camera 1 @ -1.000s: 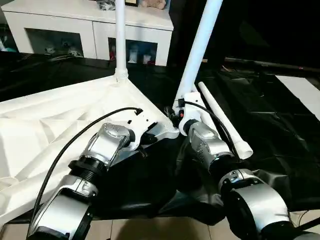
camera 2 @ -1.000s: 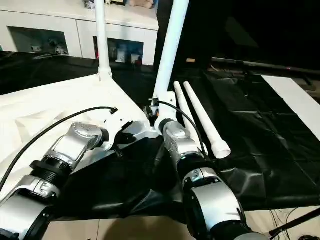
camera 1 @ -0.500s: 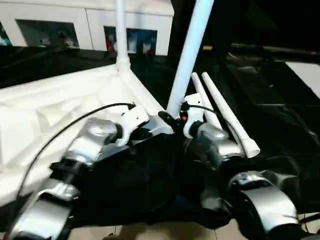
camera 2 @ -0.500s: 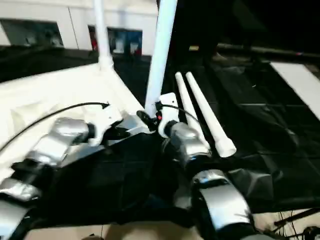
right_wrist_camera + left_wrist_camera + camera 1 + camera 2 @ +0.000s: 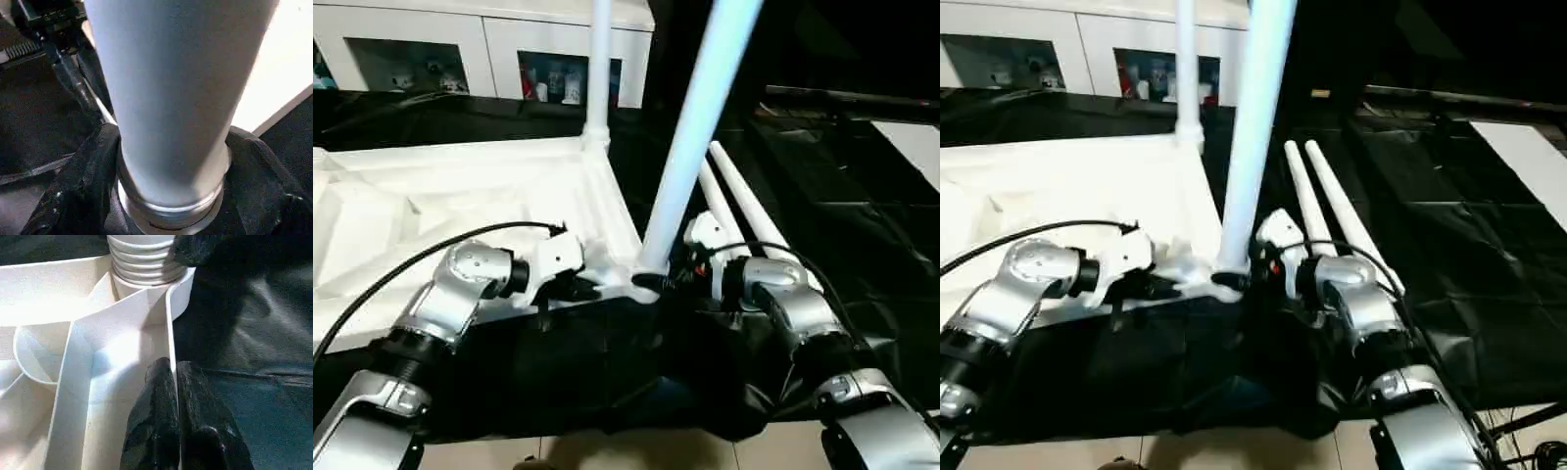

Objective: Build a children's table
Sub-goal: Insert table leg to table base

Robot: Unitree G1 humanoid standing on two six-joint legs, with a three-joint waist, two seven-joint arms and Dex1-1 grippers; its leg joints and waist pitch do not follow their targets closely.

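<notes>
At centre frame: we see the near corner socket point(image 5: 641, 284) of the children's table top point(image 5: 460, 196), which lies ribbed side up on the black-draped counter point(image 5: 862, 206) and spreads to the left edge of the head views.
Seated leg: a white leg point(image 5: 690, 147) rises from that corner socket toward the top of the frame, leaning slightly right.
Second seated leg: another leg point(image 5: 598, 69) stands in the far corner of the top, at upper centre.
Loose legs: two more legs point(image 5: 744, 211) lie side by side on the counter, right of the seated leg, running from centre toward lower right.
Left pincer: our left pincer point(image 5: 582, 287) sits at the top's near edge, just left of the socket; in its wrist view its two black fingers point(image 5: 161, 421) are pressed together on the thin white rim of the top.
Right pincer: our right pincer point(image 5: 171, 147) stands spread about the base of the seated leg; its fingers point(image 5: 78, 181) flank the leg's foot on both sides. We cannot tell whether they press it.
Background: a white cabinet point(image 5: 489, 49) runs along the upper left.
</notes>
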